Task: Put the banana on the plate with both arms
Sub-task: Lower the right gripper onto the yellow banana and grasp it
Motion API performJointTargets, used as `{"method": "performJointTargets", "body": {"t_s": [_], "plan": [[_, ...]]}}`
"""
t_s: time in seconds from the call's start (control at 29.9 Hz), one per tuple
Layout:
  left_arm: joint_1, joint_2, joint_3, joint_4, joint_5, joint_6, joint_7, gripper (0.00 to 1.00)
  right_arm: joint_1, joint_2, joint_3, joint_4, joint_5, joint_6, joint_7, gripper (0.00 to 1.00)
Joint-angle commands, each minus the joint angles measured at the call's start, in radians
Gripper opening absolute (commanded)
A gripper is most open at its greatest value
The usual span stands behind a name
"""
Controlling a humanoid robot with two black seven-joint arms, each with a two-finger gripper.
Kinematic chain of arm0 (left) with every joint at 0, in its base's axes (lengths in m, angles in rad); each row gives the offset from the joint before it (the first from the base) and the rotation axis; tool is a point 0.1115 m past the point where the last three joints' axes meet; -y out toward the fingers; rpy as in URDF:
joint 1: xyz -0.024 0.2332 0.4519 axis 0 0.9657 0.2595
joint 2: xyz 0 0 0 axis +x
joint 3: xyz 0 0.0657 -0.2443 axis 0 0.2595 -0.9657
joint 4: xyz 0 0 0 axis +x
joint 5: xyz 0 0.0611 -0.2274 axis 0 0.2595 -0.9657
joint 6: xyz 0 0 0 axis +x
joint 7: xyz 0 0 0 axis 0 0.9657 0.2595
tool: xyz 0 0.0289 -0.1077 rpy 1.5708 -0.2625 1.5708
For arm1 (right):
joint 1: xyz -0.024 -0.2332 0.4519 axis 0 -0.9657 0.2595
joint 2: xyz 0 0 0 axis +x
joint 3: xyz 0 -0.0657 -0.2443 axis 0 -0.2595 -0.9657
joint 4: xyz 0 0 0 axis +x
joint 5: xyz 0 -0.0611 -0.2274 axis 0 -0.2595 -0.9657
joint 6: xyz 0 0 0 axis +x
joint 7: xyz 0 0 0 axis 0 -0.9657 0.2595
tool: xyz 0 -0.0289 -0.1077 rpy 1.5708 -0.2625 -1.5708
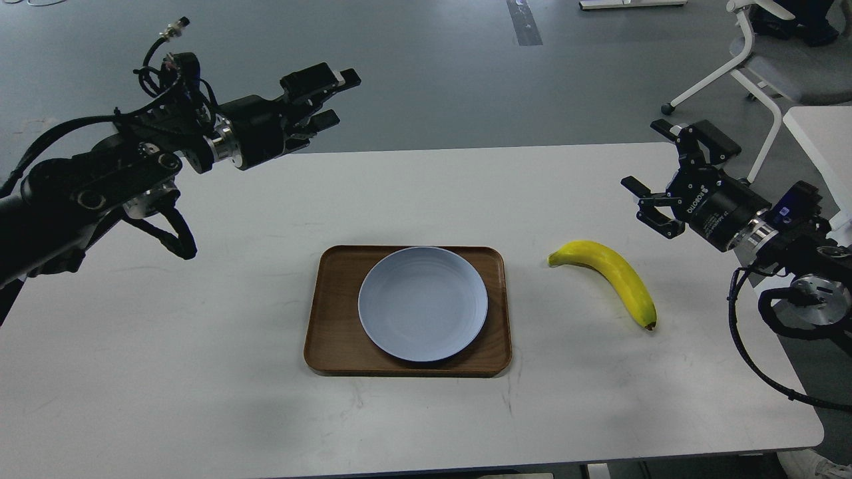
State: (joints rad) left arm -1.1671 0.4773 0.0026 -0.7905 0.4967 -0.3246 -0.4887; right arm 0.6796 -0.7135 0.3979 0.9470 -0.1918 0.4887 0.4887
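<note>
**Banana beside the tray, both grippers empty**

Near the white table's (200,372) centre, a rectangular brown wooden tray (333,319) carries the round pale blue-grey plate (423,303). The curved yellow banana (609,276) lies towards the right edge, apart from the tray. Right black gripper (655,179): jaws spread, empty, at the right edge. Left black gripper (336,98): jaws parted, empty, over the far edge, left of centre.

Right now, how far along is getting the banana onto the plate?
Nothing is done yet. The banana lies on the table, right of the tray, and the plate is empty. Left gripper and right gripper are open, holding nothing. Grasping and placing remain.
</note>
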Motion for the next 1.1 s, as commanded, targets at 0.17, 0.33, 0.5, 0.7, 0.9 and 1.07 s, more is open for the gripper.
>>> {"method": "performJointTargets", "body": {"t_s": [0.17,0.33,0.5,0.7,0.9,1.07], "plan": [[0.300,0.118,-0.341,-0.039,-0.181,-0.164,0.000,0.98,-0.002,-0.004,-0.004,0.007,0.000,0.000,0.000,1.00],[0.437,0.150,-0.519,0.005,-0.244,-0.164,0.000,0.98,-0.003,-0.024,-0.014,0.007,0.000,0.000,0.000,1.00],[0.503,0.117,-0.552,0.049,-0.257,-0.164,0.000,0.98,-0.014,-0.026,-0.019,0.010,0.000,0.000,0.000,1.00],[0.504,0.075,-0.567,0.085,-0.254,-0.164,0.000,0.98,0.011,-0.067,-0.028,0.013,-0.081,0.000,0.000,1.00],[0.501,0.061,-0.564,0.085,-0.242,-0.164,0.000,0.98,0.162,-0.130,-0.091,0.016,-0.449,0.000,0.000,1.00],[0.501,0.055,-0.563,0.085,-0.241,-0.164,0.000,0.98,0.337,-0.153,-0.246,0.010,-0.780,0.000,0.000,1.00]]}}
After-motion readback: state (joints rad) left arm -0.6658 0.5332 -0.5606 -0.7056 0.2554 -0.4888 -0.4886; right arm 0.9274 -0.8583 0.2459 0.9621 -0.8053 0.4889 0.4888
